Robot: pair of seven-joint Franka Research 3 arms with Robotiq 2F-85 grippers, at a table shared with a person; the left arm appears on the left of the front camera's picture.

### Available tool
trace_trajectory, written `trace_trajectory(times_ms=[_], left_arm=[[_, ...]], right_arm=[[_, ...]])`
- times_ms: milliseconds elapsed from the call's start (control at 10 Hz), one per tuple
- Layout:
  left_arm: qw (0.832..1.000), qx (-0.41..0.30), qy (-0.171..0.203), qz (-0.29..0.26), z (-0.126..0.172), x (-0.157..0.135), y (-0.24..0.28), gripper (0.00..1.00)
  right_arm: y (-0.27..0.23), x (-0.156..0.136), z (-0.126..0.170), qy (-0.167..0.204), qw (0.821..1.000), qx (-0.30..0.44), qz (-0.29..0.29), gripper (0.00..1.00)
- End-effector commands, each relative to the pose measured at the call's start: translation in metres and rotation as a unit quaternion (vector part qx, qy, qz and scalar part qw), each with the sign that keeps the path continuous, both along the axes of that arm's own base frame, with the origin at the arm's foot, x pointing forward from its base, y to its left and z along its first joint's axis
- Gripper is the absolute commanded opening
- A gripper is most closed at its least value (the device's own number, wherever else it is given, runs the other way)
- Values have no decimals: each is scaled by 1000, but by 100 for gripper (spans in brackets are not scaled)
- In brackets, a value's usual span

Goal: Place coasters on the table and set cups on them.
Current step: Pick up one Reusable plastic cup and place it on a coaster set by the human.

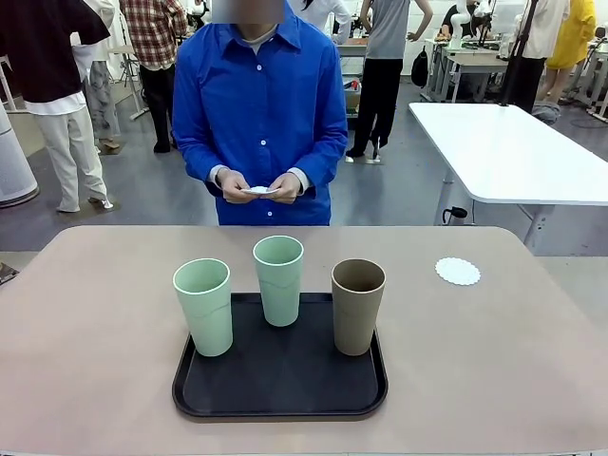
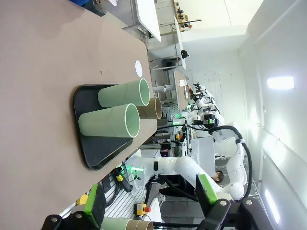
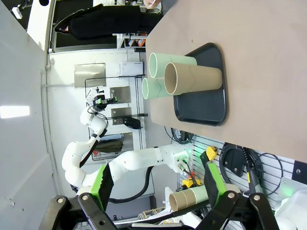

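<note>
Three cups stand upright on a black tray (image 1: 280,394) near the front of the beige table (image 1: 95,361): a mint one (image 1: 203,306) at left, a mint one (image 1: 278,279) in the middle and a brown one (image 1: 357,305) at right. One white scalloped coaster (image 1: 458,271) lies on the table to the far right of the tray. The person at the far side holds more white coasters (image 1: 259,190) in both hands. My left gripper (image 2: 151,199) is open and empty, well back from the cups (image 2: 109,122). My right gripper (image 3: 158,184) is also open and empty, away from the brown cup (image 3: 194,79).
A white table (image 1: 513,152) stands beyond the far right corner. Several people stand farther back in the room. Bare tabletop lies on both sides of the tray and between it and the person.
</note>
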State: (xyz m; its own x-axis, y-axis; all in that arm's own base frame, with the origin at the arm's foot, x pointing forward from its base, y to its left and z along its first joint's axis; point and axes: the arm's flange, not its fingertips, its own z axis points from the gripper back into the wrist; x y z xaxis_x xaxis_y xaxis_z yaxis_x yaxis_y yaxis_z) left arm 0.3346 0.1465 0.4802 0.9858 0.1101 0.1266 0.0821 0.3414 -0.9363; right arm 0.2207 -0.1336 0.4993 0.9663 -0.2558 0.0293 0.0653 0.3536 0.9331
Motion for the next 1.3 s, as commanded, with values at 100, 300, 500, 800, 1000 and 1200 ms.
trace_trajectory(times_ms=[100, 300, 500, 800, 1000, 1200], left_arm=[[1000, -5, -4, -1, 1, 0, 1, 100], [1000, -5, -4, -1, 1, 0, 1, 100], [1000, -5, -4, -1, 1, 0, 1, 100], [1000, -5, -4, -1, 1, 0, 1, 100], [1000, -5, -4, -1, 1, 0, 1, 100], [1000, -5, -4, -1, 1, 0, 1, 100]], right_arm=[[8, 81, 31, -64, 983, -95, 144, 100], [52, 125, 43, -102, 959, -228, 134, 100], [116, 136, 29, -140, 902, -356, 199, 100], [180, 132, -10, -211, 823, -475, 230, 100], [209, 114, -27, -202, 802, -473, 306, 100], [219, 104, -39, -123, 827, -421, 352, 100]])
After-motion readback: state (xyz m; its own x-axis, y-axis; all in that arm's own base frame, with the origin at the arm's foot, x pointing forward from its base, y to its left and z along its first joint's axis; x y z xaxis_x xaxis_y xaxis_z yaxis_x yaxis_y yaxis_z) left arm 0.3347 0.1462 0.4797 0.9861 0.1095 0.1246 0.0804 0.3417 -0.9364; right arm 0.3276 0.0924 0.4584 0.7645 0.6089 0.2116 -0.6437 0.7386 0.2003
